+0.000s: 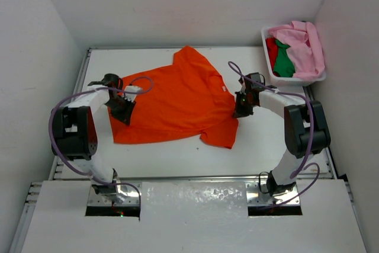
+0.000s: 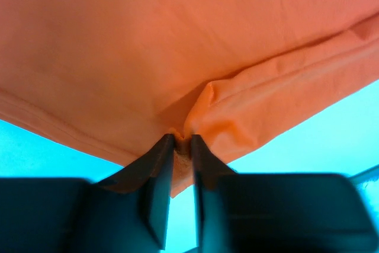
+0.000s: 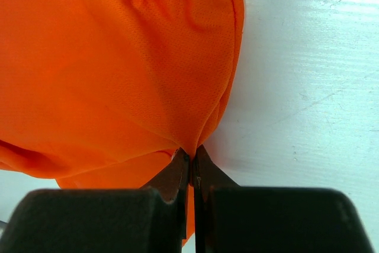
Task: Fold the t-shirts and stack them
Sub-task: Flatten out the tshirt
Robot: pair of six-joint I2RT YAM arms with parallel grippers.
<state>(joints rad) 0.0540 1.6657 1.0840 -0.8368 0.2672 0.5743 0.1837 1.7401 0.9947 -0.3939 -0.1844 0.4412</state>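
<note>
**Orange shirt pinched at both ends, three more heaped in the basket**

Orange fabric covers part of the table (image 1: 260,140), a white, smooth, faintly streaked surface. At the left, the left claw (image 1: 121,109) has its jaws drawn narrow on the hem end of the orange shirt (image 1: 177,99). The left wrist view shows a small puckered fold of cloth caught between the dark fingers (image 2: 157,170), with the hem seam running off to either side.

The orange shirt lies spread out and nearly flat, turned sideways. Its hem is to the left and its neck to the right. One short sleeve points to the far side and the other to the near side. The cloth is soft and thin, with shallow wrinkles. Up close it shows a fine pinhole weave and a stitched band at the neck.

At the neck end, the right claw (image 1: 241,108) is closed tight on the edge of the shirt. The fabric gathers into a crease that runs straight into the fingertips (image 3: 177,173).

At the far right corner stands a white rectangular plastic basket (image 1: 296,80), well apart from the orange shirt. It holds a crumpled heap. A pink shirt (image 1: 302,42) lies on top and spills over the rim. A green shirt (image 1: 284,60) is bunched beside it, and a red shirt (image 1: 271,45) is tucked against the left wall.
</note>
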